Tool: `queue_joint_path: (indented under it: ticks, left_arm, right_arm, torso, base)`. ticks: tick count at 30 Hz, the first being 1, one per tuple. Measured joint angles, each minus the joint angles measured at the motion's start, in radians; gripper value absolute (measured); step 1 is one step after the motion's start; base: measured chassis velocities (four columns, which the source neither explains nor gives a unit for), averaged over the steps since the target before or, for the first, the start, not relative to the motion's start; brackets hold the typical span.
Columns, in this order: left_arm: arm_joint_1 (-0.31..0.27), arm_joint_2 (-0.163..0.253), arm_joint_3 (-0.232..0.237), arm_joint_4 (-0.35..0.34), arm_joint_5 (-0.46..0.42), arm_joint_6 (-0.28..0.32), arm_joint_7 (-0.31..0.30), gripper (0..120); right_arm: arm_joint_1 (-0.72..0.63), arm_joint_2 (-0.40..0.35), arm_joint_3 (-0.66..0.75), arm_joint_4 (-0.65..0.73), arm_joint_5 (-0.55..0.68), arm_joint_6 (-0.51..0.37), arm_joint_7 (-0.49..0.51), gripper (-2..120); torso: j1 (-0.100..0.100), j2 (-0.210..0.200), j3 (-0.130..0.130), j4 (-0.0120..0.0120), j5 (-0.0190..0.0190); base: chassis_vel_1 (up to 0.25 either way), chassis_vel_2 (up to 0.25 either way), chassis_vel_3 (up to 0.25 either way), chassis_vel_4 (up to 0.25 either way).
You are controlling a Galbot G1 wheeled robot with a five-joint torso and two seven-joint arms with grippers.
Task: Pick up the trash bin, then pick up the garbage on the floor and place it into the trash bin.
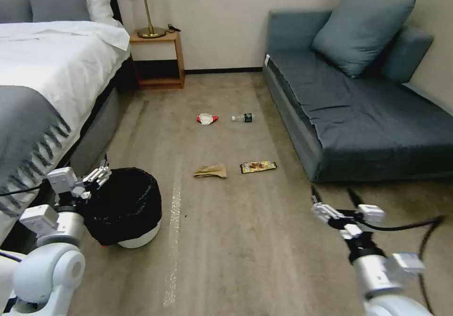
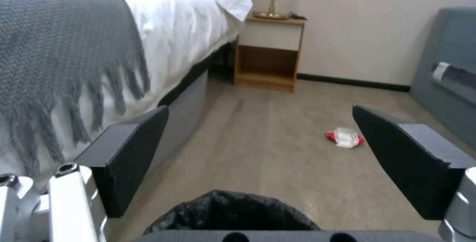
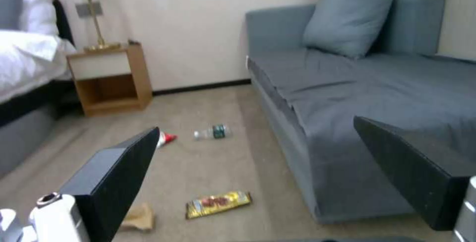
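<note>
- Step in hand: picking up the bin point(image 1: 123, 206). It stands on the carpet point(image 1: 236, 240) beside the bed point(image 1: 42, 84), not yet lifted.
- Left gripper point(image 1: 96, 176): jaws spread wide, nothing held. It hovers at the bin's rim on the bed side. In the left wrist view the bin point(image 2: 233, 212) sits low between the jaws, its black bag just under them.
- Right gripper point(image 1: 330, 200): jaws released, empty, held above bare carpet near the sofa point(image 1: 358, 113), well apart from all litter.
- Garbage, all on the floor ahead of both grippers: scrap point(image 1: 211, 171), wrapper point(image 1: 258, 166), packet point(image 1: 206, 118), bottle point(image 1: 244, 117).
- Next move, as judged: lower the left jaws astride the rim wall, one inside and one outside, then clench. The loose bag may slip or bunch in the grip.
</note>
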Motion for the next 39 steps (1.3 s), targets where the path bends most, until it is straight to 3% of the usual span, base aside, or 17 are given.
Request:
queue_joint_path:
  ticks: [18, 21, 25, 28, 31, 39]
  left_arm:
    - [0.003, -0.006, -0.005, 0.002, -0.013, 0.019, -0.028, 93]
    - [-0.001, 0.002, -0.008, 0.009, -0.06, 0.061, -0.07, 93]
    - [-0.014, 0.034, -0.02, 0.055, -0.182, 0.16, -0.148, 94]
    - [-0.018, 0.047, -0.026, 0.076, -0.207, 0.18, -0.16, 96]
    - [-0.031, 0.082, -0.055, 0.138, -0.276, 0.24, -0.187, 99]
    - [-0.039, 0.081, -0.059, 0.188, -0.345, 0.323, -0.203, 100]
  right_arm:
    - [0.04, 0.004, -0.048, -0.069, -0.021, 0.016, 0.002, 100]
    - [0.047, 0.003, -0.054, -0.077, -0.022, 0.017, 0.001, 100]
    - [0.061, 0.0, -0.063, -0.096, -0.025, 0.017, -0.001, 100]
    - [0.064, -0.002, -0.066, -0.103, -0.026, 0.018, -0.002, 100]
    - [0.081, -0.006, -0.073, -0.117, -0.027, 0.018, -0.002, 100]
    - [0.101, -0.009, -0.082, -0.131, -0.027, 0.018, -0.004, 100]
  torso:
    - [0.0, 0.0, 0.0, 0.0002, -0.0003]
    - [0.0, 0.0, 0.0, 0.0002, -0.0004]
    - [0.0, 0.0, 0.0, 0.0002, -0.0005]
    - [0.0, 0.0, 0.0, 0.0001, -0.0005]
    - [0.0, 0.0, 0.0, 0.0002, -0.0005]
    - [0.0, 0.0, 0.0, 0.0002, -0.0003]
  base:
    - [0.0, 0.0, 0.0, 0.0]
    - [0.0, 0.0, 0.0, 0.0]
    - [0.0, 0.0, 0.0, 0.0]
    - [0.0, 0.0, 0.0, 0.0]
    - [0.0, 0.0, 0.0, 0.0]
    - [0.0, 0.0, 0.0, 0.0]
